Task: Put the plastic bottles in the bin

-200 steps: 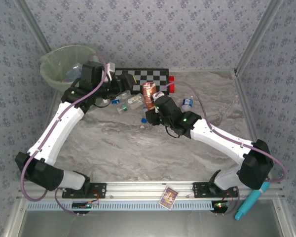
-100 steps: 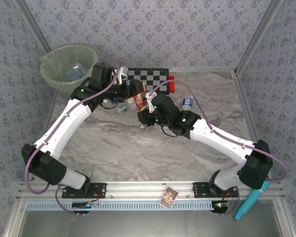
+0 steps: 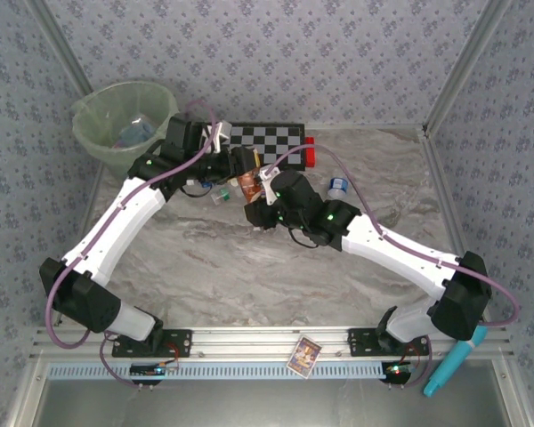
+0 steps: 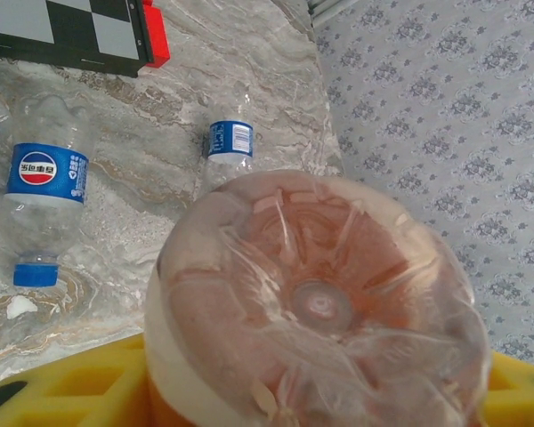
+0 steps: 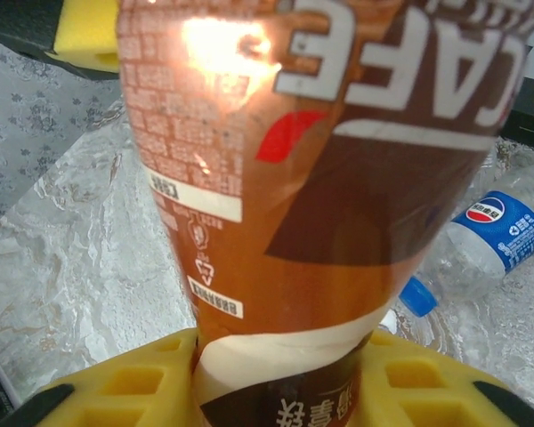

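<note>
Finding: a brown-labelled coffee bottle [image 3: 246, 184] is held off the worktop [image 3: 249, 276] between the two arms, just in front of the checkerboard [image 3: 267, 135].

The right pincer [image 5: 280, 378] is closed on the bottle's narrow end, with a yellow pad hard against each side. The left pincer [image 4: 311, 396] sits at the base end. Its pads flank the bottle, and one pad [image 5: 84, 31] shows beside the upper label in the right wrist view. Whether the left pads are pressing or merely surrounding cannot be told.

The bin [image 3: 87, 129] stands at the far left corner, well apart from the bottle and on the left arm's side. It appears to hold at least one bottle already.

Judged step: a transfer from the right arm to the left.

Recommended practice:
- The left pincer should be confirmed firmly seated on the body before the right lets go. The base is rounded and the thin wall will probably flex, so a grip set a little inboard of the base is likely safer.
- The right should then open fully and draw straight back, so it does not drag the neck.
- The carry to the bin should stay high enough to pass its rim and liner.

Outstanding: Pepsi bottles [image 4: 44, 191] lie loose on the worktop nearby, so the task is far from complete.
</note>
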